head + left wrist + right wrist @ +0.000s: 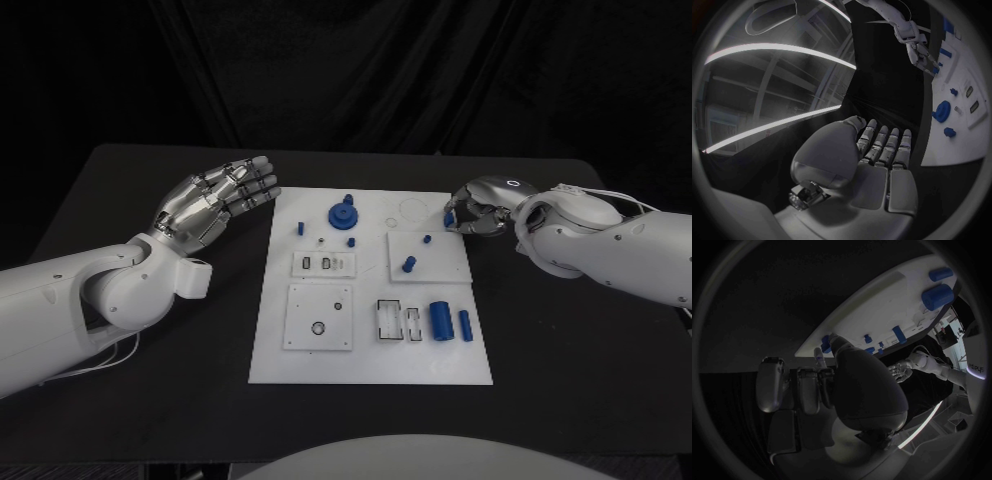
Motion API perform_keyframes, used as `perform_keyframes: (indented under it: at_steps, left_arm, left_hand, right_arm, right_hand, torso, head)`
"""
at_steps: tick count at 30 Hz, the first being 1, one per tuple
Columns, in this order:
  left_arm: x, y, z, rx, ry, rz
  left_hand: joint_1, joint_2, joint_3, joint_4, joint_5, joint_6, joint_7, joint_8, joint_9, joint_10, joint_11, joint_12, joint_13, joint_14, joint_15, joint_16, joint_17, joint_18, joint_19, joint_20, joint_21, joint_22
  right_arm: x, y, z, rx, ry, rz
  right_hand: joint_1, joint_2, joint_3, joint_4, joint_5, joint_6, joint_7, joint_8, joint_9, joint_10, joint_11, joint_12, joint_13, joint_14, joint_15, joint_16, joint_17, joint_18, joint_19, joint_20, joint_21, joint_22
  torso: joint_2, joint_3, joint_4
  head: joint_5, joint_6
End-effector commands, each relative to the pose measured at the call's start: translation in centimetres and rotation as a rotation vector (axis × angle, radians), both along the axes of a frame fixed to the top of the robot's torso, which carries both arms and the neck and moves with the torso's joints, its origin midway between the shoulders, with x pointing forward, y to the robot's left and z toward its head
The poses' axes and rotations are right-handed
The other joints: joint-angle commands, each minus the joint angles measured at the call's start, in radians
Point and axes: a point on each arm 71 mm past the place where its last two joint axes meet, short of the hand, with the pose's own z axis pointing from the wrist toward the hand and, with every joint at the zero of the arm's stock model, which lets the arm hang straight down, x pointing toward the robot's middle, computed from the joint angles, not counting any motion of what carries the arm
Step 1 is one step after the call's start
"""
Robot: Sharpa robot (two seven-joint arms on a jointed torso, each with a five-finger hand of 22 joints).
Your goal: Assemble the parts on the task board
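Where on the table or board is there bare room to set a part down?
Free: the task board's near strip, below the square plate and the two blue cylinders; also the black table on either side. Crowded: the far half, around the blue gear, by the right hand.

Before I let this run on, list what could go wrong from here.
The right hand sits at the task board's far right edge, fingers curled round a small blue part; how firm the hold is cannot be told, so it may slip. Nearby upright blue pegs could get knocked as that hand moves. The left hand hovers open, not steadying the board.
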Motion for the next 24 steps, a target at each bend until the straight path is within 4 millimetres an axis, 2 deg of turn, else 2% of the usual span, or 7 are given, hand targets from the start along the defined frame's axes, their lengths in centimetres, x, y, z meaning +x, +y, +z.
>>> perform_keyframes:
  at_steps: [1,5,13,14,18,20,24]
  left_arm:
    - [-0.12,-0.08,0.38,-0.048,-0.044,-0.003]
    - [-0.14,-0.12,0.36,-0.048,-0.043,-0.005]
    - [-0.21,-0.23,0.30,-0.048,-0.037,-0.011]
    - [-0.21,-0.24,0.29,-0.048,-0.037,-0.011]
    - [-0.19,-0.24,0.24,-0.046,-0.035,-0.012]
    - [-0.18,-0.24,0.22,-0.046,-0.034,-0.012]
    - [-0.18,-0.23,0.15,-0.045,-0.032,-0.013]
  left_hand:
    - [-0.010,-0.003,0.008,0.000,0.004,0.004,0.026,0.003,0.001,0.000,0.005,0.001,0.000,-0.001,0.004,0.005,0.001,-0.018,0.001,-0.001,-0.001,-0.001]
    - [-0.010,-0.003,0.008,0.000,0.004,0.004,0.026,0.003,0.001,0.000,0.005,0.001,0.000,-0.001,0.004,0.005,0.001,-0.018,0.001,-0.001,-0.001,-0.001]
    - [-0.012,-0.003,0.011,0.000,0.003,0.002,0.027,0.002,0.001,-0.002,0.004,0.000,0.000,-0.002,0.005,0.005,0.000,-0.018,0.000,-0.001,-0.002,-0.002]
    - [-0.012,-0.003,0.011,0.000,0.003,0.002,0.027,0.002,0.001,-0.002,0.004,0.000,0.000,-0.002,0.005,0.005,0.000,-0.018,0.000,-0.001,-0.002,-0.002]
    - [-0.012,-0.003,0.011,0.000,0.003,0.002,0.027,0.002,0.001,-0.002,0.004,0.000,0.000,-0.002,0.005,0.005,0.000,-0.018,0.000,-0.001,-0.002,-0.002]
    - [-0.012,-0.003,0.011,0.000,0.003,0.002,0.027,0.002,0.001,-0.002,0.004,0.000,0.000,-0.002,0.005,0.005,0.000,-0.018,0.000,-0.001,-0.002,-0.002]
    - [-0.012,-0.003,0.011,0.000,0.003,0.002,0.027,0.002,0.001,-0.002,0.004,0.000,0.000,-0.002,0.005,0.005,0.000,-0.018,0.000,-0.001,-0.002,-0.002]
  right_arm:
    - [0.01,0.00,-0.08,0.000,-0.004,-0.003]
    - [0.02,0.04,-0.07,0.001,-0.005,-0.002]
    - [0.03,0.09,-0.07,0.002,-0.006,-0.001]
    - [0.04,0.10,-0.07,0.002,-0.006,-0.001]
    - [0.05,0.13,-0.08,0.001,-0.006,-0.002]
    - [0.05,0.14,-0.07,0.002,-0.006,-0.002]
    - [0.04,0.15,-0.03,0.004,-0.011,-0.002]
  right_hand:
    - [0.006,-0.001,-0.004,-0.005,-0.007,0.010,0.001,0.002,0.002,0.106,0.008,0.003,0.263,0.105,0.005,0.003,0.263,0.007,-0.001,0.003,-0.006,0.191]
    - [0.006,-0.002,-0.006,-0.005,-0.017,0.015,0.001,0.004,0.004,0.106,0.008,0.003,0.263,0.105,0.006,0.003,0.263,0.009,-0.005,0.003,-0.014,0.189]
    - [0.012,0.002,-0.010,-0.009,-0.020,0.061,0.000,0.029,0.025,0.106,0.007,0.003,0.263,0.105,0.005,0.003,0.263,0.011,-0.008,0.002,-0.024,0.186]
    - [0.012,0.004,-0.011,-0.009,-0.020,0.076,-0.002,0.041,0.032,0.106,0.007,0.003,0.263,0.105,0.005,0.003,0.263,0.011,-0.008,0.002,-0.025,0.186]
    - [0.009,0.005,-0.014,-0.008,-0.019,0.083,-0.002,0.048,0.038,0.106,0.007,0.003,0.263,0.105,0.004,0.003,0.263,0.011,-0.009,0.002,-0.026,0.185]
    - [0.010,0.007,-0.015,-0.009,-0.013,0.094,-0.004,0.061,0.048,0.106,0.008,0.003,0.263,0.105,0.005,0.003,0.263,0.011,-0.008,0.002,-0.027,0.186]
    - [0.020,0.015,-0.016,-0.021,0.029,0.111,-0.008,0.097,0.074,0.106,0.007,0.003,0.263,0.105,0.004,0.003,0.263,0.011,-0.008,0.001,-0.030,0.185]
  torso:
    - [0.000,0.0005,0.0004]
    - [0.000,0.0003,0.0002]
    - [0.000,0.0001,-0.0006]
    - [0.000,0.0001,-0.0006]
    - [0.000,0.0000,0.0004]
    - [0.000,0.0003,0.0001]
    - [0.000,0.0003,0.0003]
  head:
    - [-0.001,-0.001]
    - [-0.001,-0.001]
    - [0.001,-0.003]
    - [0.001,-0.003]
    - [0.000,-0.004]
    - [0.001,-0.004]
    - [0.001,-0.005]
